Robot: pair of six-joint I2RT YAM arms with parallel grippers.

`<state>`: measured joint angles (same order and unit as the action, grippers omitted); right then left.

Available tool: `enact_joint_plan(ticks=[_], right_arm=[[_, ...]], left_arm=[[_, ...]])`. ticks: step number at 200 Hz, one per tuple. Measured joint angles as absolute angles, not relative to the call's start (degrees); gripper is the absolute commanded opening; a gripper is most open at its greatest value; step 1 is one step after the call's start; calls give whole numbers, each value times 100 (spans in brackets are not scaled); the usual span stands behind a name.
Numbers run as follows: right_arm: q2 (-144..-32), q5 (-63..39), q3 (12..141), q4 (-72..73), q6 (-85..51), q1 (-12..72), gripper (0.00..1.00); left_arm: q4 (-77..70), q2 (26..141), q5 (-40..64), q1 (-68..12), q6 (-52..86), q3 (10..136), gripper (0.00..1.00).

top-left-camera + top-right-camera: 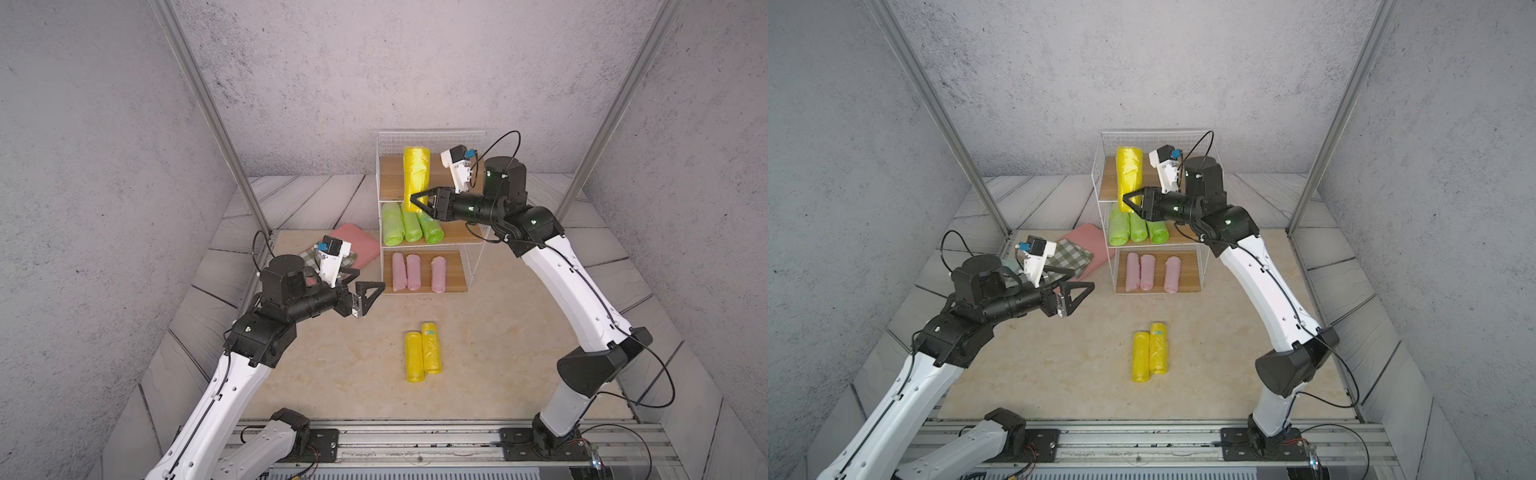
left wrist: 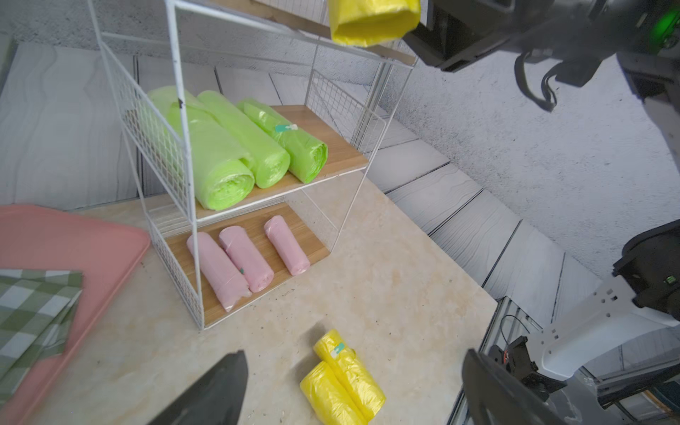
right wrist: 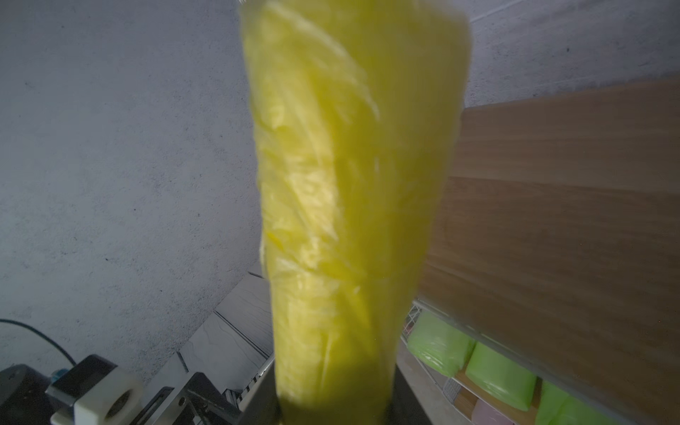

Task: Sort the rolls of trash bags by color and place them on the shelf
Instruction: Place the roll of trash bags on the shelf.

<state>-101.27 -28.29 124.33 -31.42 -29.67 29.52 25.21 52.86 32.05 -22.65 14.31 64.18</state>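
Two yellow rolls [image 1: 423, 351] lie on the table [image 1: 332, 374]; a third roll [image 1: 416, 166] is pinched by its near end in my right fingers [image 1: 413, 198], over the top tier of the shelf [image 1: 432, 134]. Gripped that far back, the soft plastic could sag, slip, or tumble off the front edge when I let go. My left fingers [image 1: 371, 289] hang spread wide, empty.
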Motion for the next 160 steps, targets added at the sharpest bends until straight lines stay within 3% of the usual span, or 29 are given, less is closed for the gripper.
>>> enact_joint_plan(ticks=[53,99,160], right_arm=[[-11087,-2904,13734,-3242,-3800,2604,0],[-11605,-3159,14051,-2873,-4449,2609,0],[-11867,-3489,14051,-2276,-4991,2624,19]], left_arm=[[2818,5485,3004,-2235,1164,6337,97],[2904,5513,2917,-2224,1129,6213,97],[3002,5513,2840,-2224,1066,6121,97]])
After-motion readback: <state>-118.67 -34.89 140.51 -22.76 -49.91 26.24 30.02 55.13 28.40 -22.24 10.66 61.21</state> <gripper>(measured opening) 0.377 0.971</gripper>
